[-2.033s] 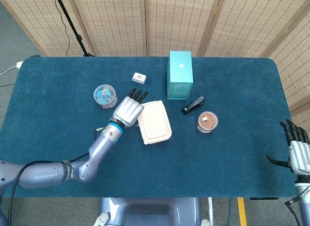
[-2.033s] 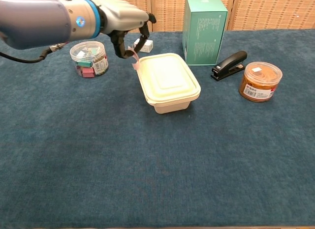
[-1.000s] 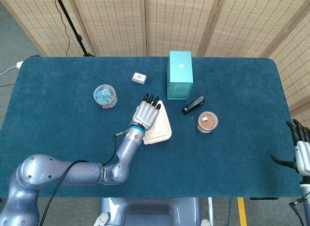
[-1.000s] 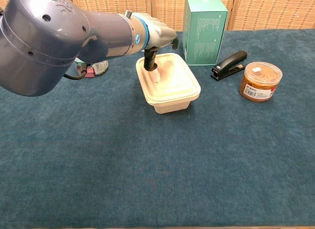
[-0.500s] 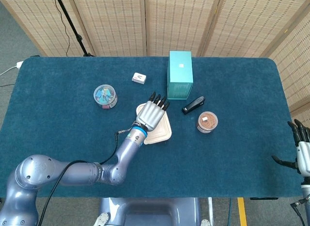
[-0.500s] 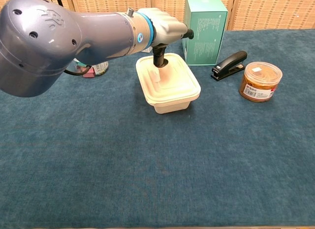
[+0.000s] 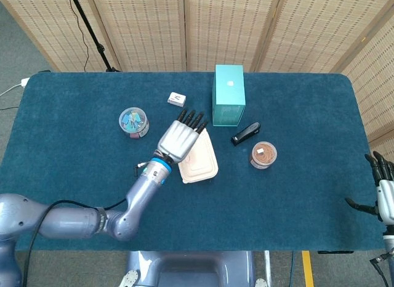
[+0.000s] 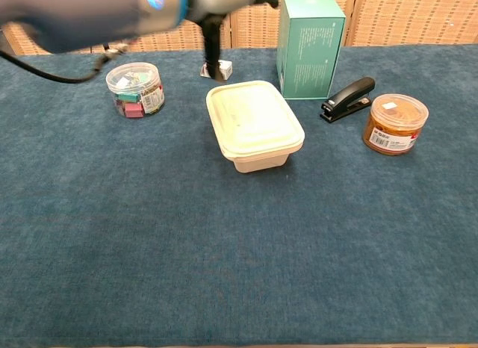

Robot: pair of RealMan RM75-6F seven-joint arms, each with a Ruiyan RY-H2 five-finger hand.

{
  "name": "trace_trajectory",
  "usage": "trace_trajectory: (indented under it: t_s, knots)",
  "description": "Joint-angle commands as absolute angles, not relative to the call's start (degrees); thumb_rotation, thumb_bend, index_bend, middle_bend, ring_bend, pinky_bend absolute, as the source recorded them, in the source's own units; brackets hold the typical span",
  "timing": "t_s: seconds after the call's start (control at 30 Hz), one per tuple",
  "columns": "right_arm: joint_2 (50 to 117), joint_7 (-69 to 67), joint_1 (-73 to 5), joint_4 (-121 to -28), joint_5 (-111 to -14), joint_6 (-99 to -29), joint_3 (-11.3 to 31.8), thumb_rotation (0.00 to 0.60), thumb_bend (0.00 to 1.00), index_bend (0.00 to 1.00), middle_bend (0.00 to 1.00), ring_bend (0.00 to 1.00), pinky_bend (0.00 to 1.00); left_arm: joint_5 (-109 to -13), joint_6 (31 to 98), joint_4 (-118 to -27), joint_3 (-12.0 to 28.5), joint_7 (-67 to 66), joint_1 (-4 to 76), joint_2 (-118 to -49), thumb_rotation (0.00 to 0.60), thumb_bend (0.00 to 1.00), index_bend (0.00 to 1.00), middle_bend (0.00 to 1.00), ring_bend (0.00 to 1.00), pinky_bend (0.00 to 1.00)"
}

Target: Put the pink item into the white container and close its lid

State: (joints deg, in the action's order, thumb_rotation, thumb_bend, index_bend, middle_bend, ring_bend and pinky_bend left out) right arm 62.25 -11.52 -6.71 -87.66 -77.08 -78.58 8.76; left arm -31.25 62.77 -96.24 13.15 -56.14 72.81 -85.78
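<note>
While the white container (image 8: pixel 255 125) sits lid-up and shut on the blue table (image 8: pixel 224 258), its long axis runs from near the robot away toward the screens, slightly tilted in the head view. The pink item cannot be made out in either view. Above the container's far left corner hangs the left hand (image 7: pixel 178 139), raised off the lid, its dark fingers (image 7: pixel 191 119) held straight and close together, pointing away from the robot; whether anything is pinched under it cannot be told, and the chest view shows it only as a blur at the top edge. Left of the container stands a clear round tub (image 8: pixel 135 89) of coloured clips. Beyond the container, past the hand, lies a small white box (image 7: pixel 176 100). A tall teal carton (image 8: pixel 308 43) stands upright just behind the container's far right corner, with small white print too fine to read. Right of the container lies a black stapler (image 8: pixel 347 98), and further right a round jar (image 8: pixel 394 123) of brown contents with a white label, unreadable. Well apart from the container, at the table's right edge, the right hand (image 7: pixel 383 194) shows with fingers spread, holding nothing.
</note>
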Motion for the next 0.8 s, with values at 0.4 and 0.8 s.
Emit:
trace_trajectory:
  t_s: [0.4, 0.8]
  knots:
    - [63.88, -6.28, -9.56, -84.04, -89.54, -82.48, 6.22, 0.600, 0.00, 0.02, 0.00, 0.00, 0.00, -58.87, 71.73, -110.07, 2.75, -26.82, 48.43, -60.73, 0.600, 0.00, 0.00, 0.00, 0.00, 0.00]
    - [57.66, -5.87, -17.61, -92.86, -99.15, -75.49, 4.55, 0.600, 0.39, 0.03, 0.00, 0.00, 0.00, -67.15, 82.66, -108.63, -2.36, -10.03, 31.31, -57.36, 0.600, 0.00, 0.00, 0.00, 0.00, 0.00]
